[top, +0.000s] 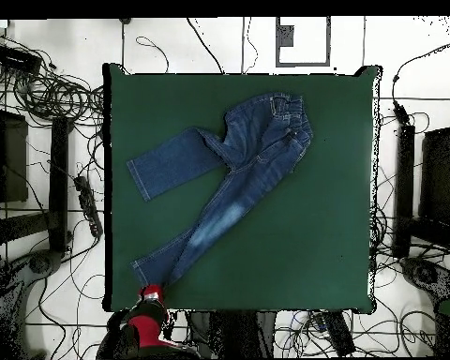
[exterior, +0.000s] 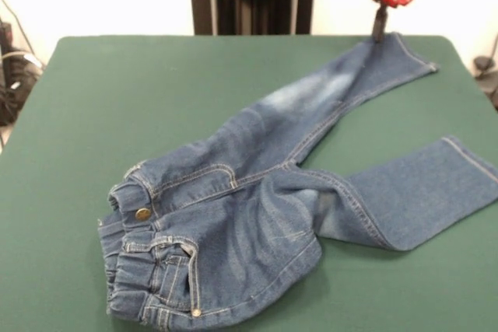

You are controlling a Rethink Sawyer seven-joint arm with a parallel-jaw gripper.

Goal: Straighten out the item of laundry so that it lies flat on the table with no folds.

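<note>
The item of laundry (exterior: pixel 257 192) is a small pair of blue denim jeans on the green table (exterior: pixel 117 99). Its elastic waistband and brass button lie bunched at the near left. The hip cloth is folded over by the crotch. One leg with a pale faded patch runs to the far right corner, and the other points right. My gripper (exterior: pixel 379 29) stands at the cuff of the far leg, under a red wrist part. From overhead, the jeans (top: pixel 247 169) spread across the table (top: pixel 322 244), with the gripper (top: pixel 154 289) at the long leg's end by the bottom edge.
The shorter leg's cuff (exterior: pixel 475 161) lies close to the table's right edge. Overhead, tangled cables (top: pixel 51 94) and dark racks (top: pixel 13 159) surround the table on the floor. Wide green cloth lies bare left of the jeans in the front view.
</note>
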